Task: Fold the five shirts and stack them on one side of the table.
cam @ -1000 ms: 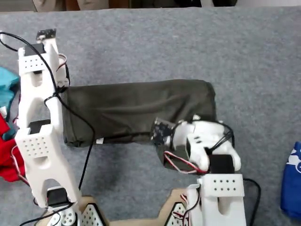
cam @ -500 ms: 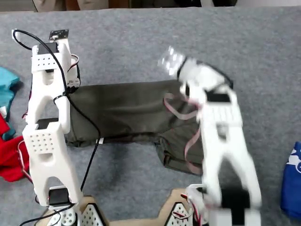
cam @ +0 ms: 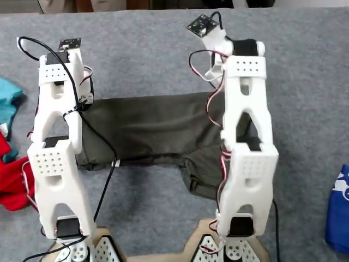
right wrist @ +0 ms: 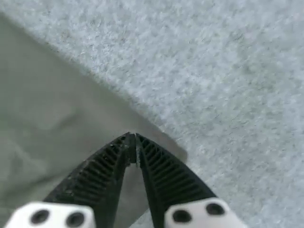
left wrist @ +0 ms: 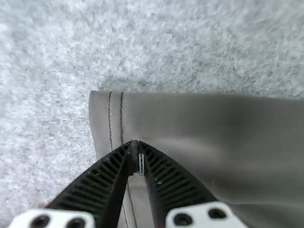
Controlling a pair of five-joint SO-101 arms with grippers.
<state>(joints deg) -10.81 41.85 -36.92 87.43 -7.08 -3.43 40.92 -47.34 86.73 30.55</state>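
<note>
Clamping stitched hem of smooth olive-green fabric shirt point(cam: 142, 128) with left gripper point(left wrist: 135, 145). Holding right gripper point(right wrist: 132, 137) closed at shirt's corner.

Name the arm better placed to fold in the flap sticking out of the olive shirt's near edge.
Right, probably. The flap juts from the olive shirt partly under the right arm; the left arm has its jaws shut at the far left hem corner, across the shirt.

grey felt table point(cam: 305, 65), with a tan board point(cam: 158, 257) at its near edge.
</note>
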